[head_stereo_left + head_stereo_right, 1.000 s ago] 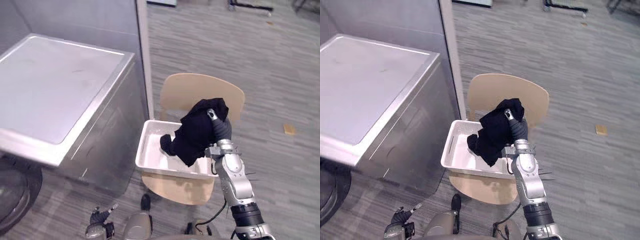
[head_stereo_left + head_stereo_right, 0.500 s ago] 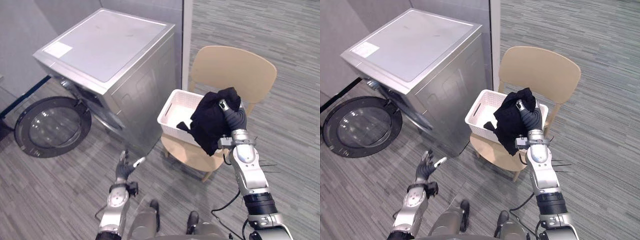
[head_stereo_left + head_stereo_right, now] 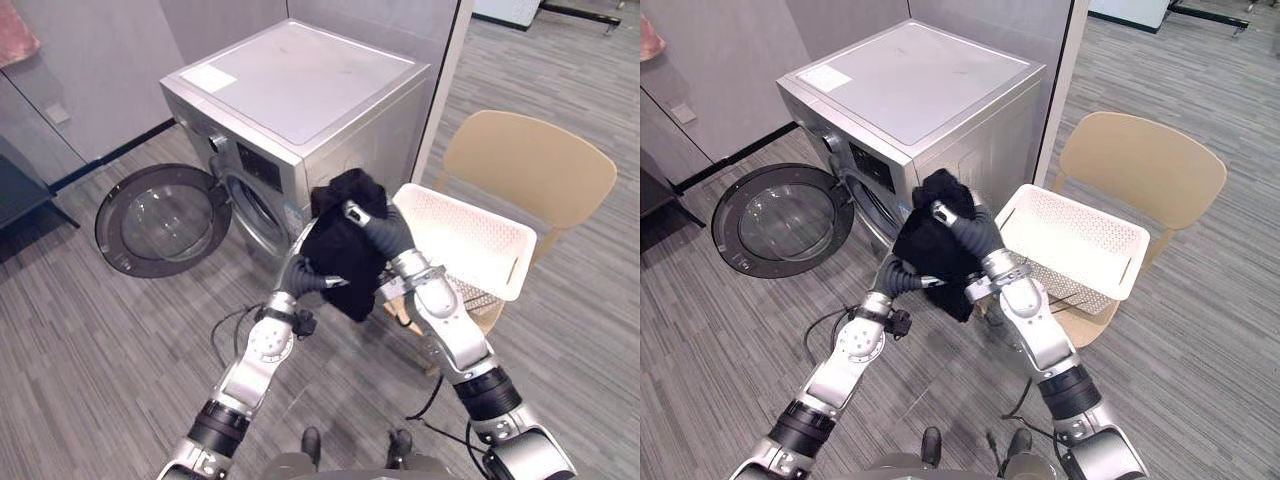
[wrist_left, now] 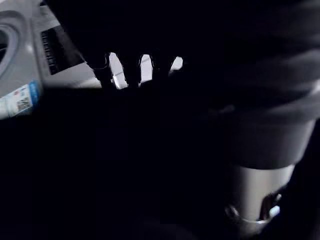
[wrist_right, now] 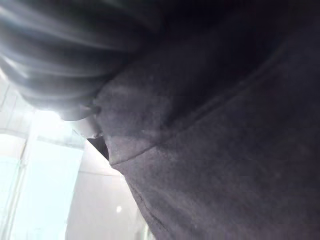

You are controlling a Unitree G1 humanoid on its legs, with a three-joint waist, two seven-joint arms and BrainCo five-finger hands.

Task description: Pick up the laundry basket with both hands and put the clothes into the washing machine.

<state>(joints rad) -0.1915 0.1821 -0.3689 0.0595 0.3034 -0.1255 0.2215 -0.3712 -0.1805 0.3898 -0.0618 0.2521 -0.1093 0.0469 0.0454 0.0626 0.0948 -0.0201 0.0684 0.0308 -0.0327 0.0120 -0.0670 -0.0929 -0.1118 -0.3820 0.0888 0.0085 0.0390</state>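
Observation:
A black garment [image 3: 343, 248] hangs in the air in front of the washing machine [image 3: 300, 90], a little right of its open drum [image 3: 255, 207]. My right hand [image 3: 378, 228] is curled over the top of the garment and is shut on it; the dark cloth [image 5: 225, 150] fills the space past that hand. My left hand [image 3: 303, 277] reaches up against the garment's lower left side, its fingers buried in the cloth. The white laundry basket [image 3: 465, 240] rests on the beige chair [image 3: 535, 165] to the right, with no clothes visible inside.
The machine's round door [image 3: 160, 220] stands swung open to the left, low over the grey plank floor. A grey wall and a white post rise behind the machine. A dark cabinet edge [image 3: 20, 195] sits at far left.
The camera has swung toward the washing machine. My right hand has carried the black garment off the basket to the machine's front. My left hand has come up from low down to the garment.

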